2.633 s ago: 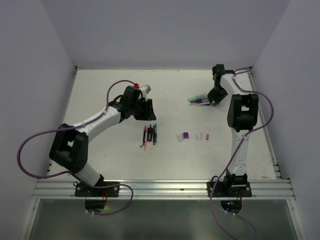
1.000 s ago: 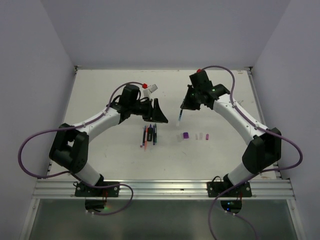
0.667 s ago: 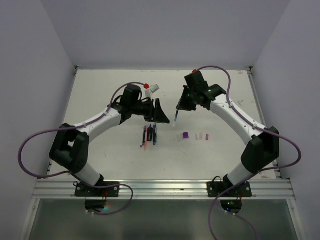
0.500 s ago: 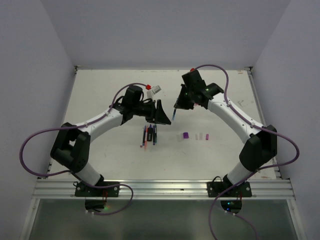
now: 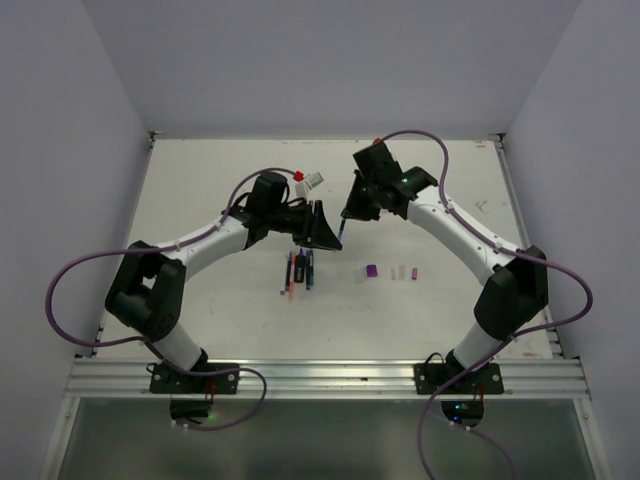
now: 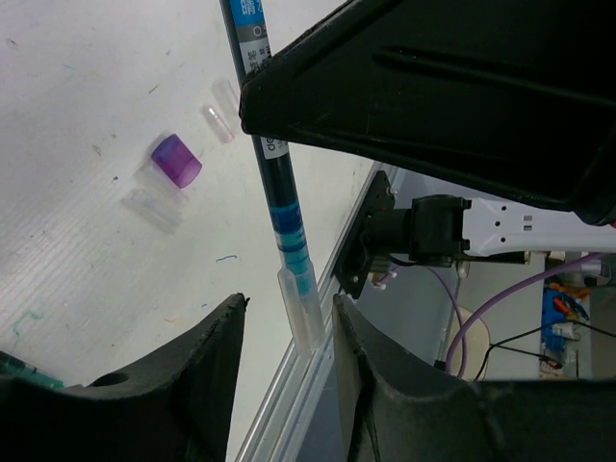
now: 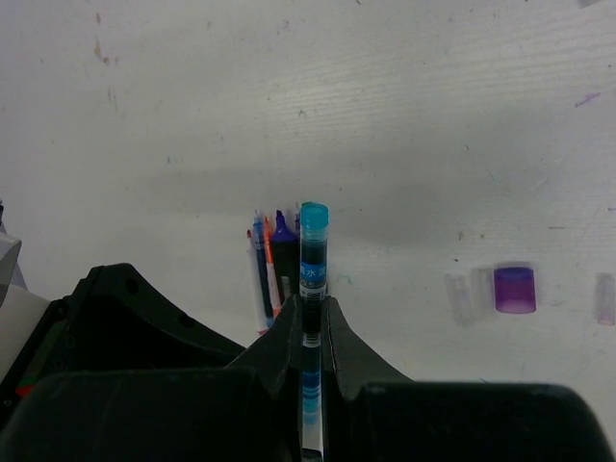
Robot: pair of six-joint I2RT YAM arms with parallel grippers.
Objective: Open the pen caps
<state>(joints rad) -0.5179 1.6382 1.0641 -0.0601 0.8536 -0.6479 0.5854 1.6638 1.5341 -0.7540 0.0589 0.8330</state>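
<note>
Right pincer (image 7: 313,313) has swung its clamped blue pen (image 7: 314,245) leftward — into the spread left pincer (image 6: 289,322).

Mid-table the left gripper (image 5: 327,230), jaws spread, sits right against the right gripper (image 5: 345,213) and its clamped blue pen (image 7: 313,252), so nothing passes between. Just nearer, loose pens (image 5: 299,270) and pen caps (image 5: 385,272) litter the table (image 5: 200,190); both flanks lie open.

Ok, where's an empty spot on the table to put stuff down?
Bare table lies along the near edge, this side of the pens, and in the far left corner behind the left arm. The middle is crowded: pens, loose pen caps, and the left gripper close to the right gripper, which holds a blue pen.
</note>
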